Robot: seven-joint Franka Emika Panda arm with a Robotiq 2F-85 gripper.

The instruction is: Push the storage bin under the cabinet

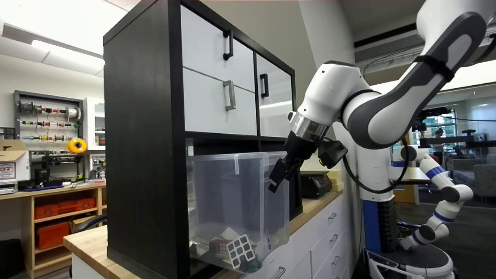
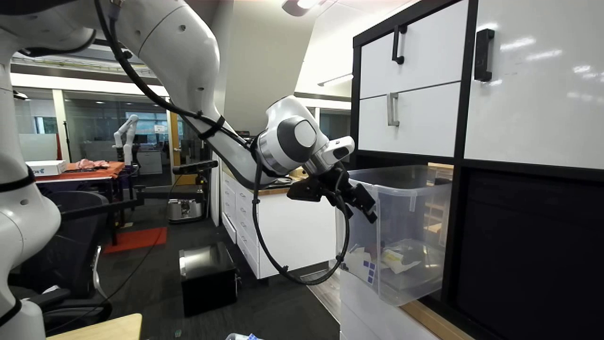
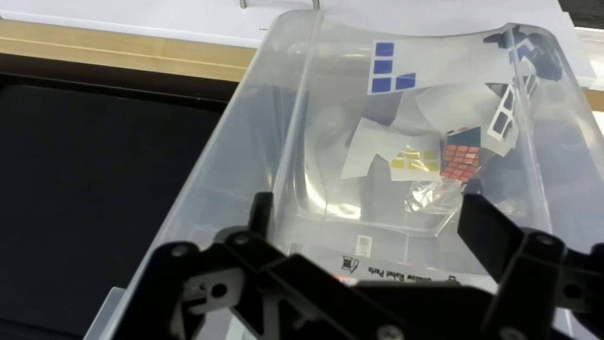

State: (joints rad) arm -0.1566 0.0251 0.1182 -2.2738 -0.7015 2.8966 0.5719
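The storage bin, a large clear plastic box [image 1: 226, 193], sits partly in the lower compartment of the black-framed cabinet [image 1: 139, 135] and sticks out past the counter edge. It also shows in an exterior view [image 2: 410, 226], beside the cabinet's white drawers [image 2: 410, 123]. Papers and cube-patterned pieces lie inside it. In the wrist view I look down into the bin [image 3: 240, 137]. My gripper [image 3: 368, 208] is open and empty, its fingers spread over the bin. In both exterior views the gripper [image 1: 279, 180] [image 2: 365, 205] is tilted down near the bin's upper front edge. I cannot tell whether it touches.
The wooden counter [image 1: 310, 205] has white drawers with handles [image 1: 335, 238] below. A dark device [image 1: 316, 184] stands on it beside the cabinet. A dark compartment [image 2: 528, 245] adjoins the bin's. A black cable [image 2: 283, 271] hangs in a loop from the arm.
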